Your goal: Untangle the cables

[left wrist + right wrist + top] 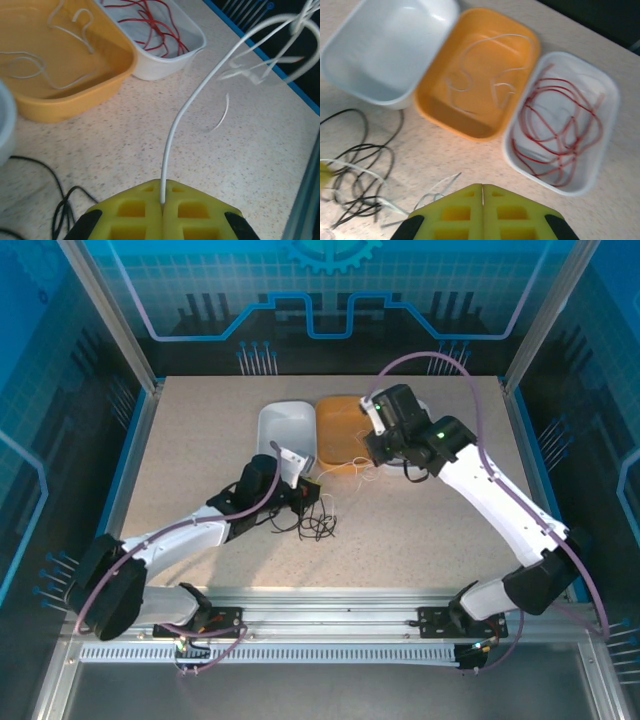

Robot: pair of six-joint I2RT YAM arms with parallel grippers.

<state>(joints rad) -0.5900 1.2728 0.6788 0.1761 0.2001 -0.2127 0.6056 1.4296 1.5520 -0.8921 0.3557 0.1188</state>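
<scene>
Left fingers (130, 212) clench the white cable (172, 135); right fingers (455, 212) are pressed together. Draw it slowly free of the black cables (365, 155).

White shells and black joints clad the left arm (190, 532) and right arm (492, 486), each trailing a purple hose (592, 585) from a black base (212, 618) at the table's (420, 535) near edge. Square-pocketed yellow fingers (131, 210) tip the left gripper (162, 201) and right gripper (482, 188); a green light (441, 430) dots the right arm.
</scene>
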